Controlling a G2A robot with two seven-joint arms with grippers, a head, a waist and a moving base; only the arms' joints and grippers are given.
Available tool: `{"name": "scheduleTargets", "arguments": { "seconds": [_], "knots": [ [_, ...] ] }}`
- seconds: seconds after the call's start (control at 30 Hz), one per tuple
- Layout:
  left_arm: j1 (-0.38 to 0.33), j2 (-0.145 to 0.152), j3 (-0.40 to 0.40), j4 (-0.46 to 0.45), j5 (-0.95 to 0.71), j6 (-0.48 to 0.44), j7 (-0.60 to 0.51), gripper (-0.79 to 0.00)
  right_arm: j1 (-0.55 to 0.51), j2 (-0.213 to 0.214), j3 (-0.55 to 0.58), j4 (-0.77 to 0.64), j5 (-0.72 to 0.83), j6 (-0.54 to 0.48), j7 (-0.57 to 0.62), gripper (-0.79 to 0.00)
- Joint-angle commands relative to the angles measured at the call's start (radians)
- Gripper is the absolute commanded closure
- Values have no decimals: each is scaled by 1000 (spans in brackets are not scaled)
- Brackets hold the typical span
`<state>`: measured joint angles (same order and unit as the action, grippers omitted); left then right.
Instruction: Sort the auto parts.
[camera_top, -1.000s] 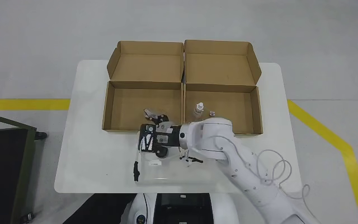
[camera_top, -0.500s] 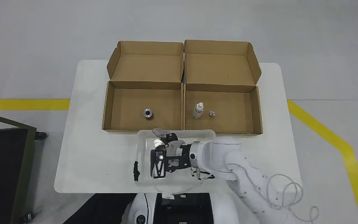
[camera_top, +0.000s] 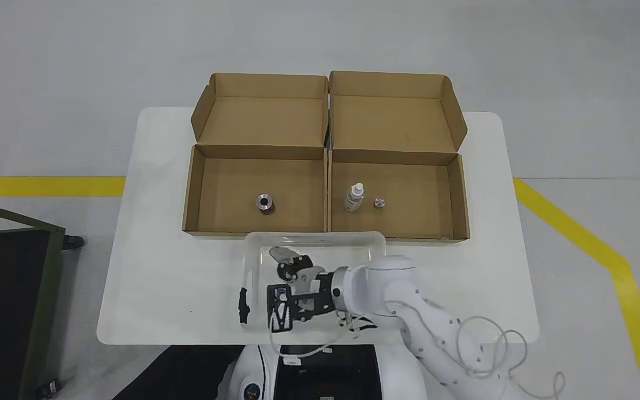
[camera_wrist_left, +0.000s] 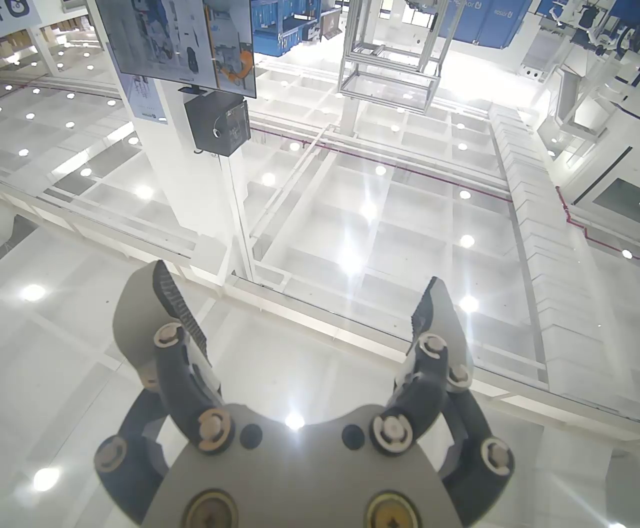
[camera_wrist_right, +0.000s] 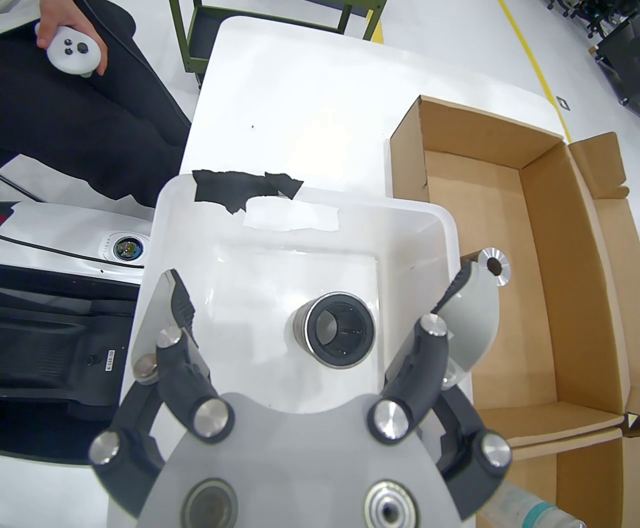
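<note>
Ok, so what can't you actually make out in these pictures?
- Top view: the arm covers most of the white tray, so what lies in it is hidden.
- Top view: the small part beside the bottle is too small to identify.
- Right wrist view: the right pincer hides part of the flanged metal part; the bottle is cut off by the edge.

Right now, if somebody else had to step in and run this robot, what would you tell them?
Right hand: open, poised above the sleeve in the white tray.
Left hand: open, empty, pointing at the ceiling.
Done: round metal part in the left box; small bottle and silver part in the right box.
Left: pick and box the sleeve; the arm hides part of the tray.
</note>
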<state>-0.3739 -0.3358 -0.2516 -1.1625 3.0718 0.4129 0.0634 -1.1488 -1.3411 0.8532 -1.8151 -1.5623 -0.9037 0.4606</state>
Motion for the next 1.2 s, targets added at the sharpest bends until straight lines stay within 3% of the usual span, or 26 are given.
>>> {"name": "scheduleTargets", "arguments": {
  "seconds": [0.0, 0.53, 0.8, 1.17],
  "knots": [
    [0, 0, 0, 0, 0, 0, 0, -785, 2, 2, -3, 13, -11, -5, -15, -785],
    [0, 0, 0, 0, 0, 0, 0, -785, 45, 6, -30, 161, -24, 17, -108, -779],
    [0, 0, 0, 0, 0, 0, 0, -785, 75, 4, -35, 220, -20, 52, -143, -619],
    [0, 0, 0, 0, 0, 0, 0, -785, 101, 4, -30, 272, 10, 69, -183, -508]
  ]
}}
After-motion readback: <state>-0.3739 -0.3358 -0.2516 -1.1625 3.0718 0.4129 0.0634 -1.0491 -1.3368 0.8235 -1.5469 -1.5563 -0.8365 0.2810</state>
